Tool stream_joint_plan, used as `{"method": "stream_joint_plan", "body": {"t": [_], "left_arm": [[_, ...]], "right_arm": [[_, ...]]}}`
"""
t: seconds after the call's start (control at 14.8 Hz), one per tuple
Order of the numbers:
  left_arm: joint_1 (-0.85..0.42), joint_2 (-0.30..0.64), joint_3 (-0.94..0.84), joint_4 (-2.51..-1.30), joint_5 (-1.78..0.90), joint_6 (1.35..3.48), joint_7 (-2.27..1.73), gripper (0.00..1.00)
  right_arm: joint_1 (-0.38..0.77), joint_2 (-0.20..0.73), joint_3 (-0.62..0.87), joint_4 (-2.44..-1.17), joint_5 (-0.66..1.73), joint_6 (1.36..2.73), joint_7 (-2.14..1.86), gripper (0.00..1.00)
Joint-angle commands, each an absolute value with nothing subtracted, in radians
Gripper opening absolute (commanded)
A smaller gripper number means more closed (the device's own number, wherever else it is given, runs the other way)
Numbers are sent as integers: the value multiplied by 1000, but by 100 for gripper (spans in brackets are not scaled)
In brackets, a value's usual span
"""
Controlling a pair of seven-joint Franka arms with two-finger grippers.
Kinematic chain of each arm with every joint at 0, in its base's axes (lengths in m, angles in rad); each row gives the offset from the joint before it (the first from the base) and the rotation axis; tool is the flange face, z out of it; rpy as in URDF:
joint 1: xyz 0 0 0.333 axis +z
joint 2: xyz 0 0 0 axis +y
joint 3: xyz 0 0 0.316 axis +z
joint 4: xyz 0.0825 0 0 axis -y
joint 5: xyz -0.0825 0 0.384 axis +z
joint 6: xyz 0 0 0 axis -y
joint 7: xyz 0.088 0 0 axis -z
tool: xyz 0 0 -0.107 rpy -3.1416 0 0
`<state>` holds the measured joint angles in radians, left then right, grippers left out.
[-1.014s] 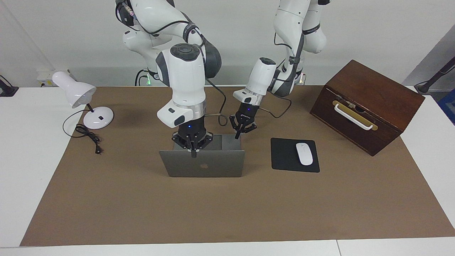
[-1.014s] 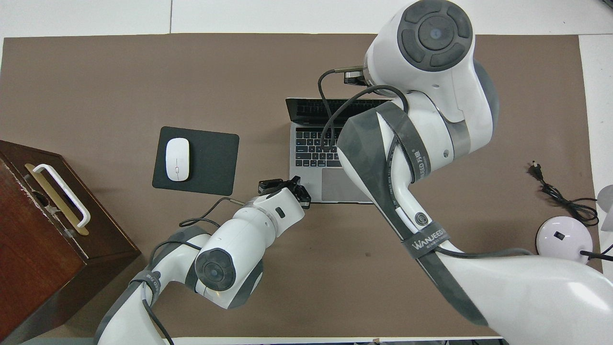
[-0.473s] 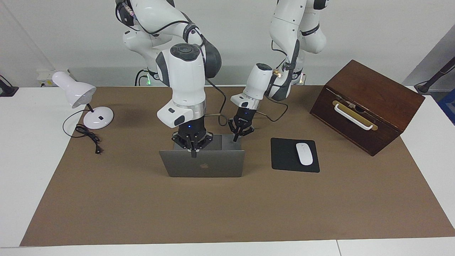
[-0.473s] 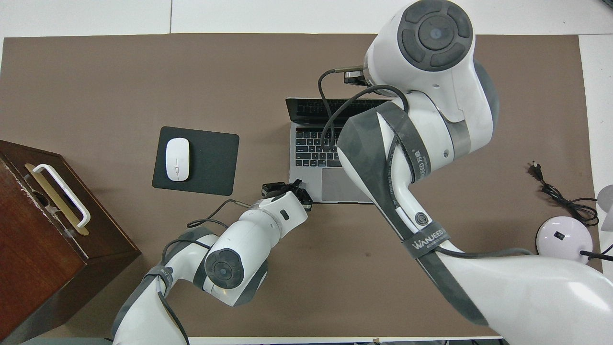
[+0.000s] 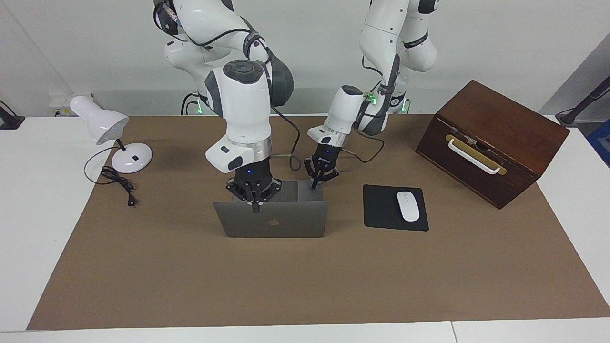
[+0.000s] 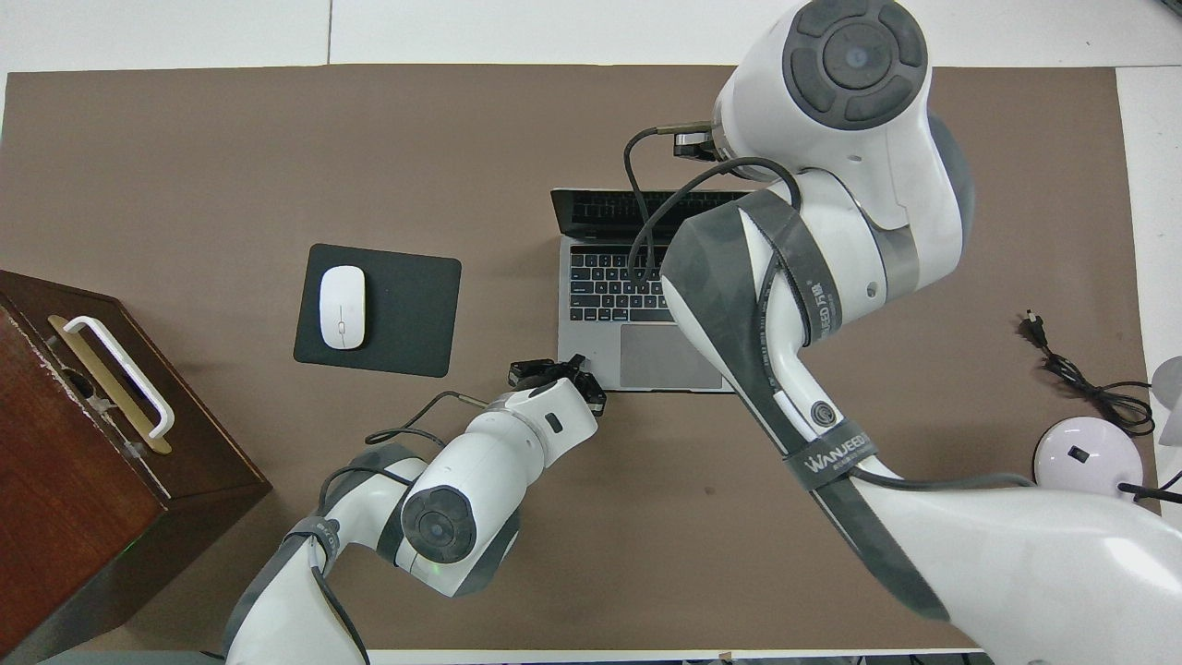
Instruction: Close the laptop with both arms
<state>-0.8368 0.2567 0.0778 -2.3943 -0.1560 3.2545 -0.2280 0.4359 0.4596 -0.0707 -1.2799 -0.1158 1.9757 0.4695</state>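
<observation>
The grey laptop [image 5: 271,220] stands open in the middle of the brown mat, its lid upright with the apple logo facing away from the robots; its keyboard [image 6: 605,286] shows from above. My right gripper [image 5: 254,206] is shut, its tips down at the lid's top edge. In the overhead view the right arm's own body hides this gripper. My left gripper [image 5: 313,186] is shut too, and points down at the corner of the laptop's base nearest the robots, toward the left arm's end [image 6: 557,371].
A black mouse pad [image 5: 381,209] with a white mouse [image 5: 408,206] lies beside the laptop toward the left arm's end. A brown wooden box [image 5: 491,143] stands past it. A white desk lamp [image 5: 102,124] and its cable [image 5: 119,183] sit at the right arm's end.
The left gripper has come down and in to the laptop base's corner. The right gripper has shifted a little along the lid's top edge toward the right arm's end. The lid stands as before.
</observation>
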Motion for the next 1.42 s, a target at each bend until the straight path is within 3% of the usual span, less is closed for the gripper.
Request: {"method": "stream_joint_plan", "body": {"t": [0.0, 0.54, 1.35], "left_arm": [[-874, 252, 94, -2418, -175, 3283, -216, 0], [-870, 264, 94, -2433, -173, 3298, -195, 0], [-845, 301, 94, -2444, -170, 3323, -108, 0]], "right_arm": [[420, 471, -60, -1285, -124, 2011, 453, 0], [422, 500, -60, -1287, -57, 2031, 448, 0], [359, 479, -58, -1316, 109, 1718, 269, 0]]}}
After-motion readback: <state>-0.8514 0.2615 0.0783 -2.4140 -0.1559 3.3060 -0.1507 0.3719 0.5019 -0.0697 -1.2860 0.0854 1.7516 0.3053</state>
